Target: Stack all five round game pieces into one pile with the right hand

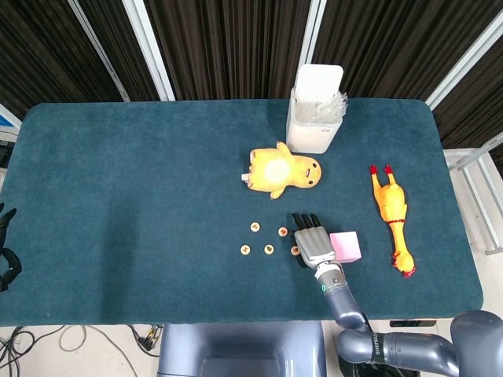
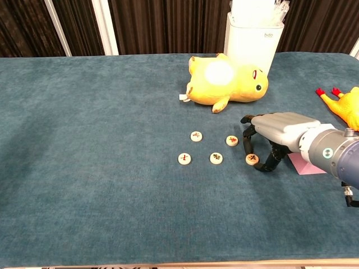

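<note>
Your right hand (image 2: 276, 132) curls its fingers around the rightmost round piece (image 2: 252, 159) on the tabletop (image 2: 90, 140), not clearly gripping it, with four other pieces (image 2: 203, 149) lying flat at its 9 o'clock.

Five game pieces (image 2: 216, 158) lie before the plush toy (image 2: 227, 78), the right hand (image 2: 274, 134) over the rightmost.

right hand (image 2: 268, 136) | flanked: pink block (image 2: 305, 165), plush toy (image 2: 227, 79) | left: other game pieces

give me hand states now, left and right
Left hand: only an edge shows at the frame's left border; cannot tell.
Right hand: fingers curled down around the rightmost round piece; whether it grips it cannot be told.
</note>
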`<state>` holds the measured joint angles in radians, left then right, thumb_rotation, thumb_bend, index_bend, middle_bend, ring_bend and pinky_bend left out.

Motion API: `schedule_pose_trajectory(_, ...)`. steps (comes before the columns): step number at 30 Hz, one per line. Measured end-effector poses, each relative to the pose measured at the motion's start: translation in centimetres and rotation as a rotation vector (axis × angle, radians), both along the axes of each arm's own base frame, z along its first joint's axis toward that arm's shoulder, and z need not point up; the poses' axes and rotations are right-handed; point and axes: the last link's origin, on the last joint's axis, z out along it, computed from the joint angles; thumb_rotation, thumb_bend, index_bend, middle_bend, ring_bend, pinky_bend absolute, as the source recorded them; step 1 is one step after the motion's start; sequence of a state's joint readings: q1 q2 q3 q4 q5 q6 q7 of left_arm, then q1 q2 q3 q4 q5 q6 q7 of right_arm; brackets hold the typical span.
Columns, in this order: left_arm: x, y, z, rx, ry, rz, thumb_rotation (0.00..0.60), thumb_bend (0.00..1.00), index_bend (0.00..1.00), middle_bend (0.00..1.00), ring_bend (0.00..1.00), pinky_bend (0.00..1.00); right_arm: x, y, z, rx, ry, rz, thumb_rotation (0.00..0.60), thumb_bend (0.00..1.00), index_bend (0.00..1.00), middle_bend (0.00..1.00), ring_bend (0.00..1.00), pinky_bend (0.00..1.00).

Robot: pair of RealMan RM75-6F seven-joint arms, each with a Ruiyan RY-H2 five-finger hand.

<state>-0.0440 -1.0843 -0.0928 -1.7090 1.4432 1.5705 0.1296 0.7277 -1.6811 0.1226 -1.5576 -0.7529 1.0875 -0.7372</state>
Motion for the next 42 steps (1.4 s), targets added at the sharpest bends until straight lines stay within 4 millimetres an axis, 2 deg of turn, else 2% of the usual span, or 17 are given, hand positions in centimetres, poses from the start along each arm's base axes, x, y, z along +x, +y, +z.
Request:
schedule_pose_trajectory(11, 0.0, 0.0, 0.0, 0.000, 0.001, 0.000, 0.600, 0.82, 0.11, 0.00, 0.00, 0.02, 0.4, -0.3, 0.5, -0.012, -0.010, 0.004, 0.600, 0.40, 0.53, 0.00, 0.00, 0.00)
schedule_pose_trajectory(22, 0.0, 0.0, 0.0, 0.000, 0.000, 0.000, 0.600, 0.82, 0.11, 0.00, 0.00, 0.02, 1.5, -2.0, 2.2, -0.028, -0.028, -0.002, 0.600, 0.40, 0.53, 0.00, 0.00, 0.00)
schedule_pose_trajectory(42, 0.0, 0.0, 0.0, 0.000, 0.000, 0.001, 0.600, 0.82, 0.11, 0.00, 0.00, 0.02, 3.0, -4.7, 0.5, -0.020, 0.009, -0.021, 0.600, 0.40, 0.53, 0.00, 0.00, 0.00)
